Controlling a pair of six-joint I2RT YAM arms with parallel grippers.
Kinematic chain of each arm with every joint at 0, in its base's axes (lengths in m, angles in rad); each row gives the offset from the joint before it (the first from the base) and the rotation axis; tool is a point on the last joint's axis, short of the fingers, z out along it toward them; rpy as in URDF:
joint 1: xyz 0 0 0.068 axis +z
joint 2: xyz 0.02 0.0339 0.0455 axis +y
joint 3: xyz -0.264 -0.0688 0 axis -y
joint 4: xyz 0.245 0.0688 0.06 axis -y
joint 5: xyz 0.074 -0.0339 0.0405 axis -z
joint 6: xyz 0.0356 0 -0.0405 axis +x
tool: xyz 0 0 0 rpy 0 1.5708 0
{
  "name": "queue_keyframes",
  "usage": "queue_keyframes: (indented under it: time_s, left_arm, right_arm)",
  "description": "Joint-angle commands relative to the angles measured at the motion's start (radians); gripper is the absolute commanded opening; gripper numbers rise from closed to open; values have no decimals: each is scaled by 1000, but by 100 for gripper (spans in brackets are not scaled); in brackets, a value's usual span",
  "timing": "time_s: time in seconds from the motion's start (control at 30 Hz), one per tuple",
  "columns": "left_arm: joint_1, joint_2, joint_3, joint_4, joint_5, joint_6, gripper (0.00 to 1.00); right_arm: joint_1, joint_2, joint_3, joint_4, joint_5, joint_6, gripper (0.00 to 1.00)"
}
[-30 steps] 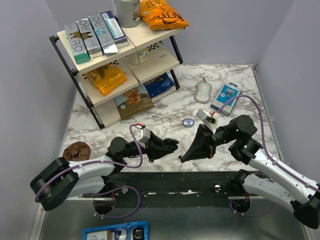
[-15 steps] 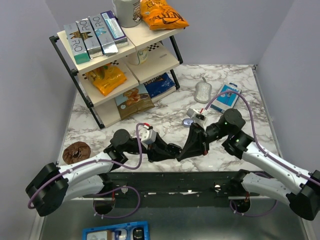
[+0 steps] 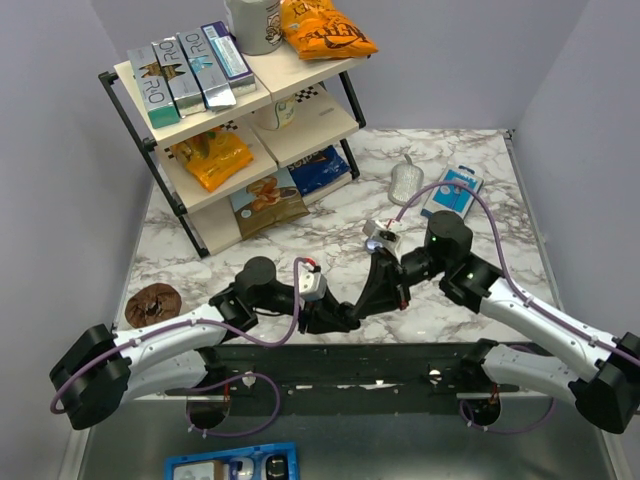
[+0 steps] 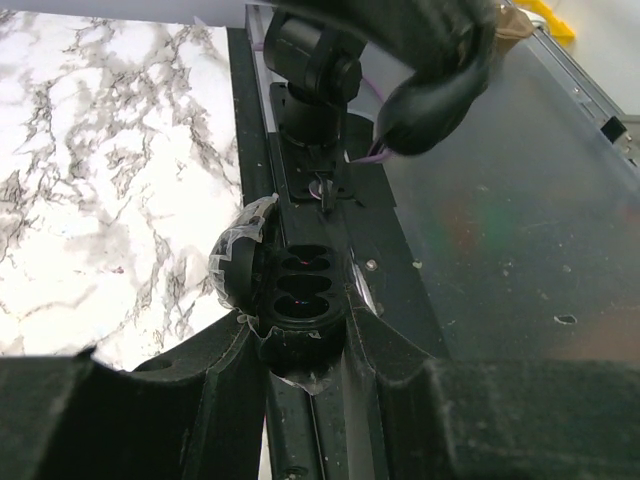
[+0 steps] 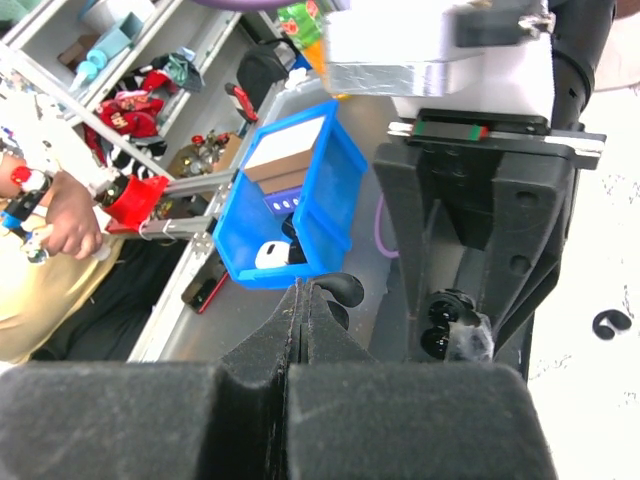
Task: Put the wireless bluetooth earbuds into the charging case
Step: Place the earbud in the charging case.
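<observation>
Marble table (image 3: 470, 200) under both arms, grey walls close on three sides. The shelf rack (image 3: 300, 135) is far off behind the charging case and out of the way.

Left arm (image 3: 180, 340) and right arm (image 3: 520, 310) both fold in low and meet just above the black base rail (image 3: 400, 362) at the near table edge.

Left claw (image 3: 340, 318): clamped on the charging case (image 4: 297, 295), one finger on each flank. The case is open, its mouth facing up at my left wrist camera. The lid (image 4: 235, 265) stands open on the marble side of the case. Dark oval wells lie in a row along my finger line and look empty, though glare makes that uncertain. Below the case is rail and bare metal floor, not marble.

Right claw (image 5: 303, 300): fingers pressed together, only a thin seam between them. A small glossy black lump shows at the tips. I take it for one earbud (image 5: 340, 290), pinched there, but it is too small to be sure.

Key relation: in my right wrist view the case sits to the right of my tips and a little lower, not dead ahead. From above, the tips are just beside the case and almost touching the left claw.

My judgement: the tips need to slide sideways over a well, then the bud's long axis must line up with the oval before release. A slip here would drop it onto the rail.

A small black curl (image 5: 610, 322) lies on the marble beyond the case. It may be the other bud, but I cannot tell.
</observation>
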Motion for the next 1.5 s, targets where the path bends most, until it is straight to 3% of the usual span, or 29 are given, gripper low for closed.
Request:
queue_keyframes:
  time_s: [0.0,0.23,1.0,1.47]
  left_arm:
    - [-17,-8,45,-63,39,77,0]
    - [-23,-9,64,-110,51,108,0]
    - [-39,-28,56,-74,48,88,0]
    - [-52,-22,22,84,48,2,0]
  right_arm:
    - [15,13,32,-106,27,-73,1]
    - [33,43,44,-192,51,-125,1]
    - [41,88,23,-198,76,-149,1]
    - [39,90,17,-200,100,-157,1]
